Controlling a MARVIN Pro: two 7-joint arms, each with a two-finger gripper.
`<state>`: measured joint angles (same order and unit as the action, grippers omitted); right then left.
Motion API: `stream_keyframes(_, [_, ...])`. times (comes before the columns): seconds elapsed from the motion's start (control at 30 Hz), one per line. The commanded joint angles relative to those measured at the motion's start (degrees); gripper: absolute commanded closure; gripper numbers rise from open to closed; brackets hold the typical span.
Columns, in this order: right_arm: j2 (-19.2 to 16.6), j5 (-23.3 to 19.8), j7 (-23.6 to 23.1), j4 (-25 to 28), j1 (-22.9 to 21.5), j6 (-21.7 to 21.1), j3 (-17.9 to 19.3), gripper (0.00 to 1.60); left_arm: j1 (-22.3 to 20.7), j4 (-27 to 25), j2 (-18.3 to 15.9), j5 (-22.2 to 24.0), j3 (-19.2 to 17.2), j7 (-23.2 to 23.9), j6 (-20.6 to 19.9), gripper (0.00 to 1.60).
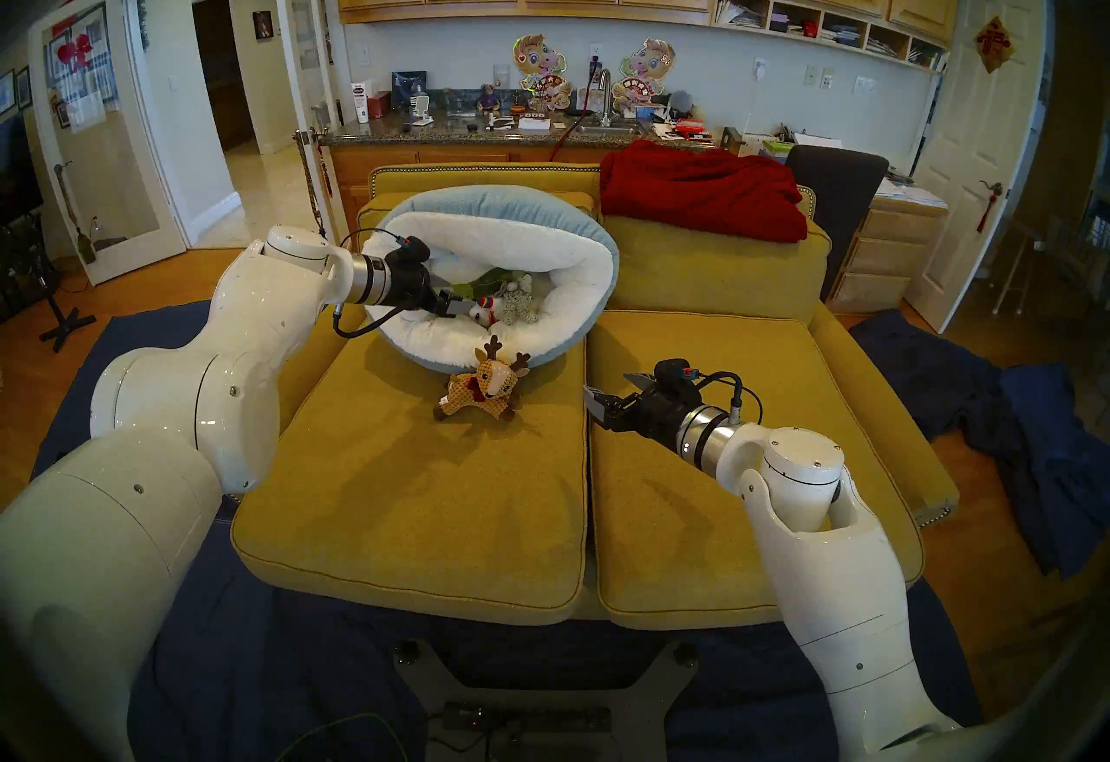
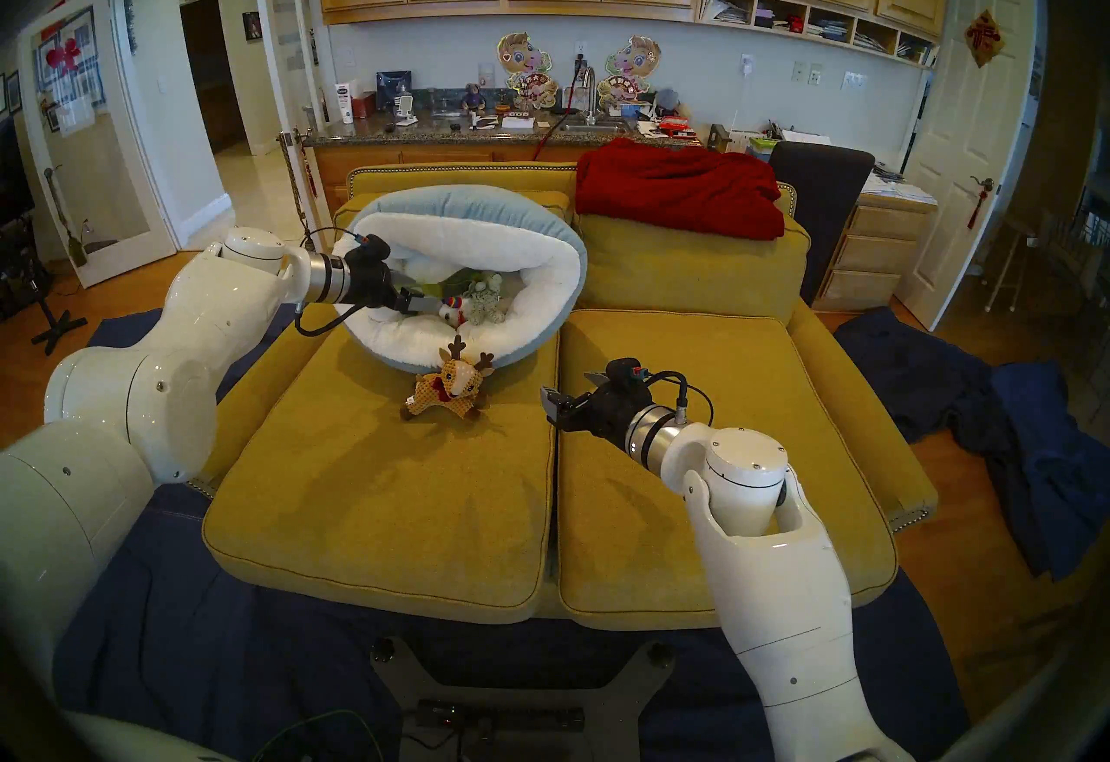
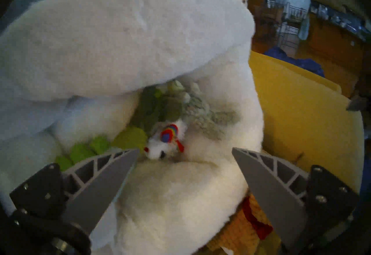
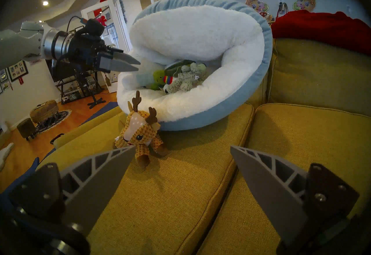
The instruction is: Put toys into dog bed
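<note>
Leek barely readable: only a dark green patch behind the other toys in the dog bed (image 1: 576,262), tucked under the folded-over rim. Lime cactus (image 3: 128,138) half covered by the left finger (image 3: 104,180) in the left wrist view. Reindeer (image 1: 485,379) cut off there, just an orange-and-red scrap under the right finger (image 3: 275,186).

Left gripper (image 1: 451,305) reaches over the bed's left rim, pointing down and inward, fingers spread and empty. White rainbow toy (image 3: 164,144) lies just past the fingertips, between them; grey lumpy plush (image 3: 202,114) farther beyond, touching it.

Right gripper (image 1: 606,391) is low over the yellow sofa cushion (image 1: 420,502), near level, aimed at the bed, fingers released, nothing in them. Reindeer sits ahead of its left fingertip on the cushion, outside the bed, antlers against the blue outer wall. Red blanket (image 1: 703,190) well beyond on the backrest.
</note>
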<state>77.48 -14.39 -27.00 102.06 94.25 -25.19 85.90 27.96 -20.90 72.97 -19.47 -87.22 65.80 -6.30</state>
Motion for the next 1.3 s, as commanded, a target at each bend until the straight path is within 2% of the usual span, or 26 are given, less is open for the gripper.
stream_keyframes(0.0, [0.1,-0.09,-0.07,1.59,-1.21,0.34,0.21,0.0,0.22,-3.17,-1.54,0.83,0.83,7.14,2.13,0.0])
stream_keyframes(0.07, [0.12,-0.08,-0.09,1.57,-1.21,0.34,0.22,0.0,0.35,-3.42,-1.69,0.97,0.93,7.66,2.36,0.0])
stream_keyframes(0.2, [0.2,0.01,-0.19,1.47,-1.22,0.35,0.26,0.0,1.23,-4.98,-2.74,1.4,1.39,13.08,3.4,0.0])
stream_keyframes(0.27, [0.21,0.02,-0.2,1.46,-1.22,0.35,0.27,0.0,1.44,-5.18,-2.89,1.47,1.45,13.49,3.52,0.0])
stream_keyframes(0.3, [0.25,0.07,-0.25,1.45,-1.23,0.37,0.29,0.0,2.13,-6.1,-3.35,1.76,1.62,16.58,3.93,0.0])
stream_keyframes(0.47, [0.3,0.13,-0.3,1.47,-1.25,0.37,0.33,0.0,3.33,-7.39,-3.69,2.42,1.64,19.18,4.41,0.0])
stream_keyframes(0.97, [0.51,0.4,-0.53,1.75,-1.23,0.32,0.53,0.0,10.01,-15.37,-0.05,8.15,1.03,19.2,4.25,0.0])
stream_keyframes(1.27, [0.62,0.56,-0.63,2.04,-1.14,0.22,0.66,0.0,14.99,-23.17,0.12,10.33,1.17,19.2,0.83,0.0])
